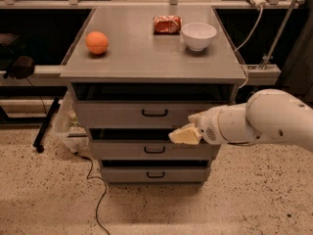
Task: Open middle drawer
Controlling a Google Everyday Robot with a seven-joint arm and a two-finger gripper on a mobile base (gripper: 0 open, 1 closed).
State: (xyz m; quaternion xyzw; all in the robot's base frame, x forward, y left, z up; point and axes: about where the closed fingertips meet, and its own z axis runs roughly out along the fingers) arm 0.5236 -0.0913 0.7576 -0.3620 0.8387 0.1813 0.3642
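The middle drawer (127,150) is a grey flat front with a small black bar handle (154,150), between a taller top drawer (117,113) and a narrower bottom drawer (155,174). All three fronts look closed. My gripper (183,134) reaches in from the right on a white arm (264,123). Its cream-coloured tip sits in front of the gap above the middle drawer, just above and right of the handle.
On the cabinet top (137,58) lie an orange (97,42), a red snack packet (167,24) and a white bowl (198,35). A black cable (100,190) trails on the speckled floor at the left. A bag (66,121) sits beside the cabinet's left side.
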